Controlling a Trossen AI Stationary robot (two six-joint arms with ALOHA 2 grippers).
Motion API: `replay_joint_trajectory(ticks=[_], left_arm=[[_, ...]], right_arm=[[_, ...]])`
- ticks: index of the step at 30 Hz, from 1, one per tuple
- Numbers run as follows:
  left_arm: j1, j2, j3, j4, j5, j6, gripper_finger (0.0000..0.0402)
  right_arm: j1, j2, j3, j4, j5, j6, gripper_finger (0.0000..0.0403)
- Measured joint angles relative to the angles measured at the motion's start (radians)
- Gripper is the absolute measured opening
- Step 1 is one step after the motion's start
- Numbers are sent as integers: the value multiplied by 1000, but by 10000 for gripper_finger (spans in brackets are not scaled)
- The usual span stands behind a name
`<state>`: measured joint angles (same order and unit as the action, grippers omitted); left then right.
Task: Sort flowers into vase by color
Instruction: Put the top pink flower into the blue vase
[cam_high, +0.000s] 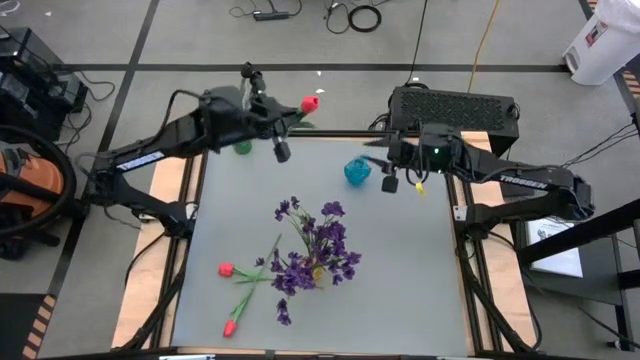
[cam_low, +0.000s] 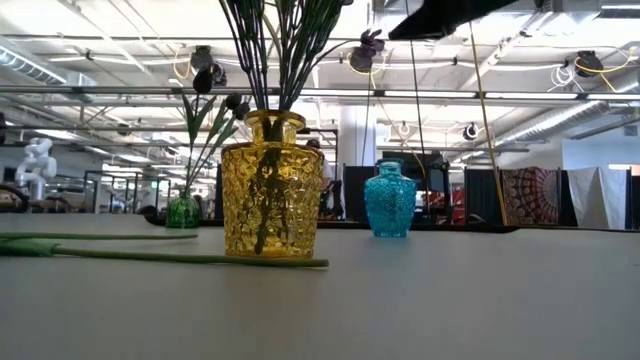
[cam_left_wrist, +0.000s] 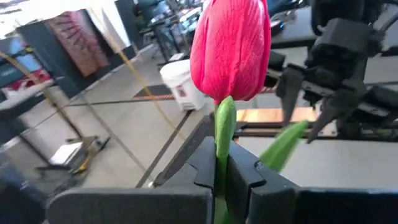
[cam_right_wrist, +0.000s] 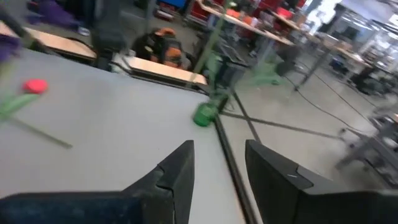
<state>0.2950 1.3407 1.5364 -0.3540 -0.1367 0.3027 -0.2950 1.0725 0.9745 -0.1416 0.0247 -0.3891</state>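
My left gripper (cam_high: 283, 118) hangs over the table's far edge, shut on a red tulip (cam_high: 310, 103) whose head fills the left wrist view (cam_left_wrist: 230, 46). Below it stands a small green vase (cam_high: 243, 147) holding dark-headed blooms (cam_low: 203, 80). My right gripper (cam_high: 403, 183) is open beside the blue vase (cam_high: 357, 172) and touches nothing. Purple sprays (cam_high: 318, 245) stand in the yellow vase (cam_low: 270, 185) at mid-table. Two more red tulips (cam_high: 226, 269) (cam_high: 229, 327) lie flat on the near left of the table. My left gripper pinches the tulip's green stem (cam_left_wrist: 221, 165) just below the head, between its two fingers (cam_left_wrist: 249, 177). The fingers lie along the stem. The tulip is lifted clear of the table, its head beyond the fingertips and a leaf (cam_left_wrist: 283, 146) sticking out to one side.
A black box (cam_high: 455, 105) sits beyond the table's far right corner. Wooden side rails (cam_high: 150, 250) flank the grey tabletop. A tulip stem (cam_low: 150, 256) lies along the table near the yellow vase. In the right wrist view the green vase (cam_right_wrist: 204, 115) shows past my open fingers.
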Motion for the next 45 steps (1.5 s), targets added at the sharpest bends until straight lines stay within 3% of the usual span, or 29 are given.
replay_joint_trajectory(ticks=[4,10,16,19,30,45], left_arm=[[73,57,0,62,122,19,15],[130,158,-1,190,235,45,15],[157,246,-1,324,323,45,15],[156,283,-1,366,356,45,15],[153,341,-1,484,522,-9,15],[108,351,-1,507,562,-27,15]], right_arm=[[-80,-24,-19,-24,-11,-33,135],[-216,-78,-114,16,-125,-67,135],[-338,-106,-224,161,-272,-83,135],[-375,-106,-274,255,-316,-17,135],[-345,-103,-385,588,-320,275,135],[-264,-4,-385,857,-314,335,135]])
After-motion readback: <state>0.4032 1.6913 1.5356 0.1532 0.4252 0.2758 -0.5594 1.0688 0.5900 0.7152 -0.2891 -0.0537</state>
